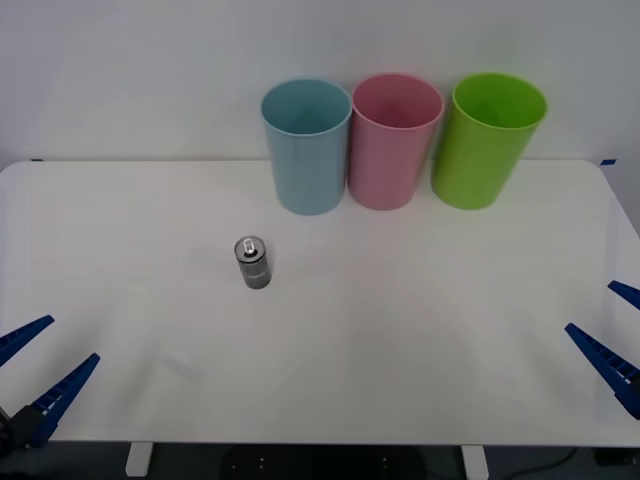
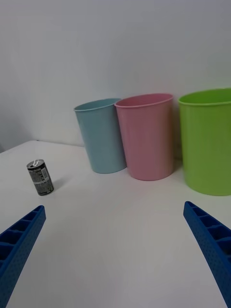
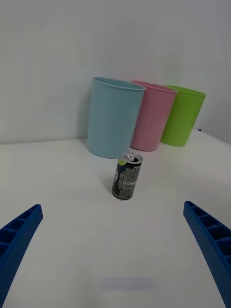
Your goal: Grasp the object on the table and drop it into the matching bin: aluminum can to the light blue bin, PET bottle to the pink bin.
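On the table (image 1: 400, 330), upright dark grey aluminum can (image 1: 253, 262), silver-topped; both grippers' jaws wide, empty.

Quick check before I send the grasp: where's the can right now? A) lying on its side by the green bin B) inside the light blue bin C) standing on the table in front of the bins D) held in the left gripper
C: the aluminum can stands upright on the table, in front of the light blue bin, with both grippers open and apart from it.

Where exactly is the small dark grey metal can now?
In the front view, the small dark grey metal can stands upright on the white table, left of centre, before the light blue plastic bin.
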Robot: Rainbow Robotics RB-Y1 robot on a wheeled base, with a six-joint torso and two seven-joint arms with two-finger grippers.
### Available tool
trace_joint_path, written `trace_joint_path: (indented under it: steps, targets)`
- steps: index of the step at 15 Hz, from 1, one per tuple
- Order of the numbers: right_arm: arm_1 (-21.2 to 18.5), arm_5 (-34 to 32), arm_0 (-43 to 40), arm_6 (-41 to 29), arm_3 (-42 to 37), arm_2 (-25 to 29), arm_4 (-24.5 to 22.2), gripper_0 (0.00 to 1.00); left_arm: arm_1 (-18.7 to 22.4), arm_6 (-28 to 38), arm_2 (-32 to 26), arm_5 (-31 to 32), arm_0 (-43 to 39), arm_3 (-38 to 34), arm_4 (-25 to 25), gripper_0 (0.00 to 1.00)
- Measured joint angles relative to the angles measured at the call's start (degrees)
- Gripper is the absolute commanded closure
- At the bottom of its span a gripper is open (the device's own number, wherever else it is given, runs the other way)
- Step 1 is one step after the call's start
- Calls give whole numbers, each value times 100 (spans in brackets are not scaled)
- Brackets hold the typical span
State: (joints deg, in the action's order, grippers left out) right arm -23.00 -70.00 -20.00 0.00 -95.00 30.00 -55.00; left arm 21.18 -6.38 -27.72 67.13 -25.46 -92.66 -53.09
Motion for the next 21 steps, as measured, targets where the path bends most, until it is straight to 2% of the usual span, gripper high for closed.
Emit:
trace_joint_path:
  steps: [3,9,13,18,21]
  targets:
    - [0,0,0,0,0,0,0,0,0,-265,122,-302,-189,2,-9,0]
    - [0,0,0,0,0,0,0,0,0,-213,330,-722,-371,11,-61,0]
    - [0,0,0,0,0,0,0,0,0,-132,645,-918,-89,105,-283,0]
    - [0,0,0,0,0,0,0,0,0,-234,1062,-940,624,689,-330,0]
    - [0,0,0,0,0,0,0,0,-170,-276,1113,-940,978,823,-653,0]
